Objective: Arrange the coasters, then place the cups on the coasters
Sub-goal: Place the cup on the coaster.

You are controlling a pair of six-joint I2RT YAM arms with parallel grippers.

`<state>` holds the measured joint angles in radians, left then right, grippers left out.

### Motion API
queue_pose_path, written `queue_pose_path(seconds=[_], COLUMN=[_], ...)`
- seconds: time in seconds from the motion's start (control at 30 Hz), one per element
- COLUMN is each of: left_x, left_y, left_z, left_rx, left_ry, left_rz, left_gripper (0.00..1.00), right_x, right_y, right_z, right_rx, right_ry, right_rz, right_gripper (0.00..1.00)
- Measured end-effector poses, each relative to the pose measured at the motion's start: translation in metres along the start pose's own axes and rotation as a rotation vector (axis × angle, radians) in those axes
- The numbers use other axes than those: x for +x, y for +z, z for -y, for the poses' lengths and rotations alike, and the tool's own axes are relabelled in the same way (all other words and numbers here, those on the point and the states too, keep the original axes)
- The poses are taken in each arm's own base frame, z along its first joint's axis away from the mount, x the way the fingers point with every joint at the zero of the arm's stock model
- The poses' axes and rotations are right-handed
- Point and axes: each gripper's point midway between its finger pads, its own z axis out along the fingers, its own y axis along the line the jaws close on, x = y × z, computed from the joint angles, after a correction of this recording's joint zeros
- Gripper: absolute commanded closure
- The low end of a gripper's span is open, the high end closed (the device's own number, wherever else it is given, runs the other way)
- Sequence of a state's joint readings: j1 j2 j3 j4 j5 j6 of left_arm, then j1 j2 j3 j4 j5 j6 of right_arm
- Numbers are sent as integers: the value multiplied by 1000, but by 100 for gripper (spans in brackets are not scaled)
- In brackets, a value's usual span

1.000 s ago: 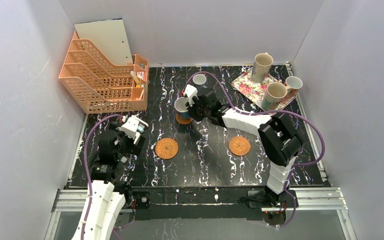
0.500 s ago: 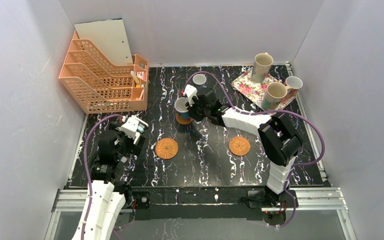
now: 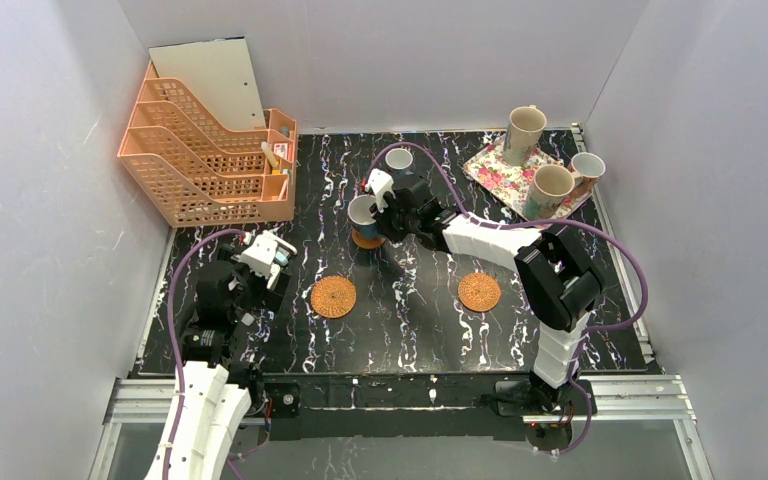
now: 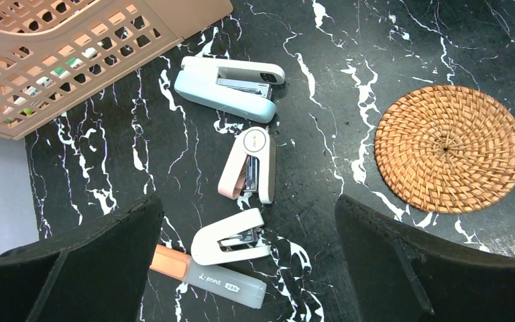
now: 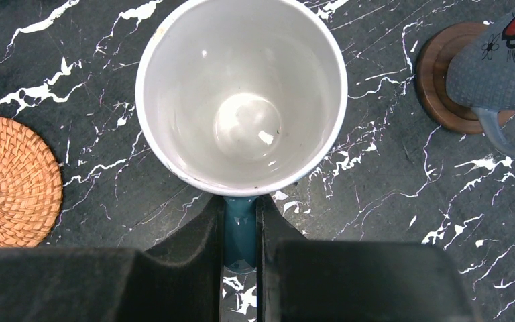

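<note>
The left claw (image 4: 248, 215) hangs wide open and empty over three staplers (image 4: 248, 164), beside a wicker coaster (image 4: 450, 149). Mid-counter (image 3: 410, 300), the right claw (image 5: 241, 228) pinches the handle of a blue cup (image 5: 241, 94) (white inside) over a brown coaster (image 3: 368, 241); whether cup and coaster touch is unclear. Just beyond, another blue cup (image 5: 503, 64) stands on a dark coaster (image 5: 442, 87). Far right, two beige cups (image 3: 525, 130) sit on a floral tray (image 3: 490, 165).
</note>
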<state>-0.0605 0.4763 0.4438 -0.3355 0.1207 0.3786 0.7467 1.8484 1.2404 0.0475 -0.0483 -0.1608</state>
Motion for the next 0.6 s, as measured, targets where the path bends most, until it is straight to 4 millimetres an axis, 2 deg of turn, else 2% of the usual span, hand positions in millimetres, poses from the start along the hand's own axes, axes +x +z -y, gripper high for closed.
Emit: queue_pose_path(seconds=[0.6], left_x=[0], left_y=[0], left_z=[0], left_rx=[1], left_ry=[0], left_rz=[0], left_gripper=[2], right_x=[0], right_y=[0], right_z=[0], right_rx=[0], right_ry=[-4], right_rz=[0], right_gripper=[99])
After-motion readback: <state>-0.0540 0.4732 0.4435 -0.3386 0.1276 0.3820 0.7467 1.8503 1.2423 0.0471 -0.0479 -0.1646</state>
